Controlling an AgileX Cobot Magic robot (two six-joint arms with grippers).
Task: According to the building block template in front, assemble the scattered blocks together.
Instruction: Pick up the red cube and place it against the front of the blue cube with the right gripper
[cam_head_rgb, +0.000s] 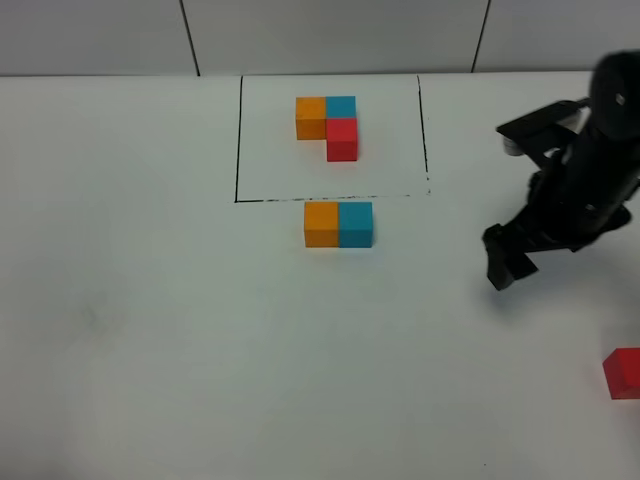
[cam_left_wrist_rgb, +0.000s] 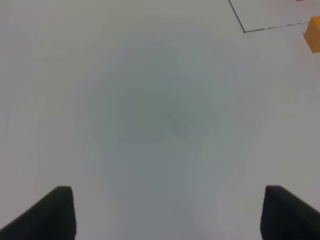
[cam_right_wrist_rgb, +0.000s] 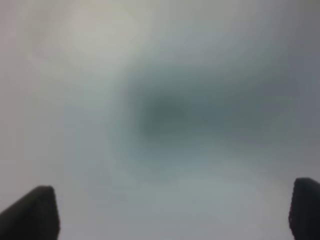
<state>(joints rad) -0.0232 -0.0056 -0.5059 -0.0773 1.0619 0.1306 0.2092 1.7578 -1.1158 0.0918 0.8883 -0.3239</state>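
White table (cam_head_rgb: 150, 350), with the template (cam_head_rgb: 330, 125) inside a black outline (cam_head_rgb: 238, 140) at the far side; just outside the outline's near line the orange cube (cam_head_rgb: 321, 225) and blue cube (cam_head_rgb: 355, 224) sat touching side by side, orange on the left. The red cube (cam_head_rgb: 622, 373) lay alone, well apart at the near right edge of the high view. The right gripper (cam_right_wrist_rgb: 173, 200) hung over bare table between that pair and the red cube, jaws wide and empty; the left gripper (cam_left_wrist_rgb: 169, 200) was also spread wide, holding nothing, over bare table.
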